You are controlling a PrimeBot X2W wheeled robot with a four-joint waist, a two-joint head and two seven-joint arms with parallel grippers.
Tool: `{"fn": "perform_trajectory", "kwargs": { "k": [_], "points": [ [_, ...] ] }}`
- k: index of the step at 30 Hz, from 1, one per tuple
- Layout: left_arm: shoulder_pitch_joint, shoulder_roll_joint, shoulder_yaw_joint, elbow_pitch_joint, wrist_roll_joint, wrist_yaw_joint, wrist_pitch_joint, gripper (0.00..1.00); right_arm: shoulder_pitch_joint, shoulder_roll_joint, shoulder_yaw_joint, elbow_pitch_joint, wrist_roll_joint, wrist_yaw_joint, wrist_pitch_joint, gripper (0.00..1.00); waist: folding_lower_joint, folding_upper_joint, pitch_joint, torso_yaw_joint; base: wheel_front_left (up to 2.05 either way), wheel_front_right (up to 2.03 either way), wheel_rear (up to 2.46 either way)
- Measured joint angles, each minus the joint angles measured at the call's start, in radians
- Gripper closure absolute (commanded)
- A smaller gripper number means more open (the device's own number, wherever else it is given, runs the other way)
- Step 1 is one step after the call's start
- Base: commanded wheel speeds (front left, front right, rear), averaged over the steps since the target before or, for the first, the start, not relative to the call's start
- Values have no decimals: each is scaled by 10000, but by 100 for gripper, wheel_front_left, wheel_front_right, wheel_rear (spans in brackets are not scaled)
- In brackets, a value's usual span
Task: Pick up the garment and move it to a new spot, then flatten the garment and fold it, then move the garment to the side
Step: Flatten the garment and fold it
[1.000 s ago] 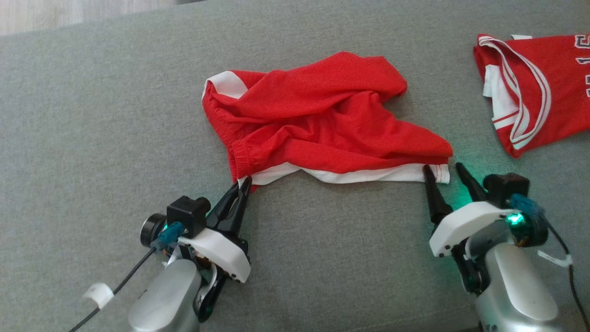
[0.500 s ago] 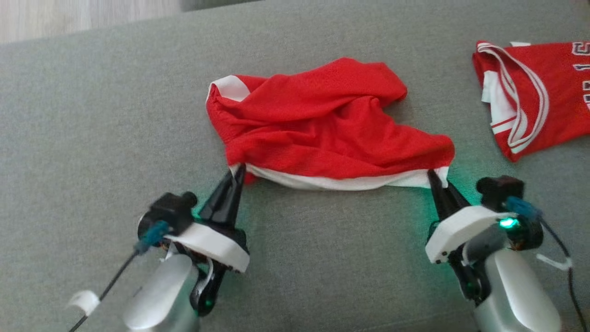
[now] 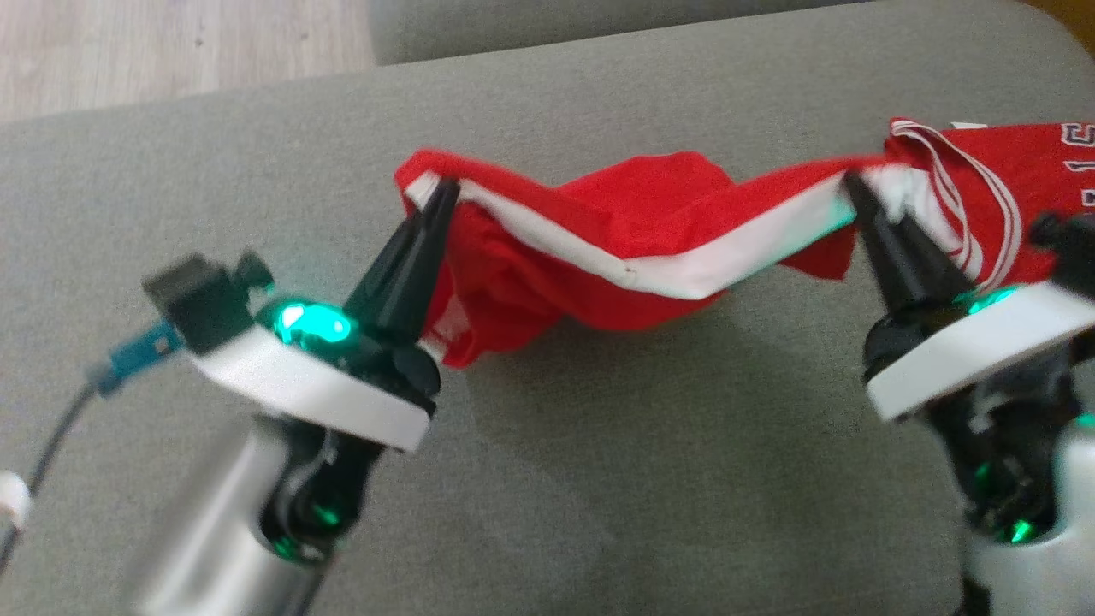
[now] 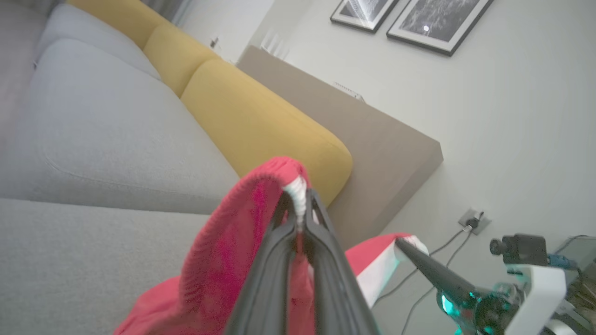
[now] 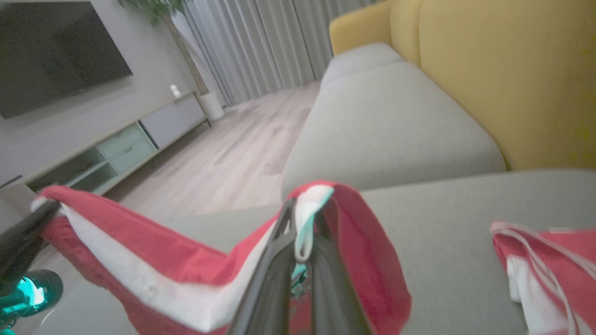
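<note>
Red mesh shorts (image 3: 633, 222) with a white band hang stretched between my two grippers, sagging in the middle toward the grey sofa cushion (image 3: 599, 479). My left gripper (image 3: 440, 192) is pinched tight on one white corner, and my right gripper (image 3: 851, 184) on the other. A red jersey (image 3: 1018, 171) lies just beyond the right fingers.

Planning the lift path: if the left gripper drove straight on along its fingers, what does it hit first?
Past the red garment that the left gripper is shut on, the yellow back cushion lies dead ahead in its wrist view. Probably first contact; depth unclear.
</note>
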Motion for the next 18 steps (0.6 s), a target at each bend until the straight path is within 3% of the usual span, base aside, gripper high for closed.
{"fn": "perform_trajectory", "kwargs": {
  "k": [5,9,11,18],
  "points": [
    [-1599,669,274,-153,-219,109,1350,100,-1727,-23,-362,-278,1289,0,838,100,1,0,451,145,0,0,0],
    [-3382,708,445,809,153,163,1563,100,-4028,-29,-447,1313,2663,0,846,100,4,0,1085,180,0,0,0],
    [-4147,669,679,1597,357,221,1430,100,-5279,-31,-466,2504,3158,-2,174,100,4,0,1423,170,0,0,0],
    [-6783,380,1258,4272,1680,265,-470,100,-9256,-92,125,5902,2320,-2,-3429,100,7,-1,2227,40,0,0,0]
  ]
}}
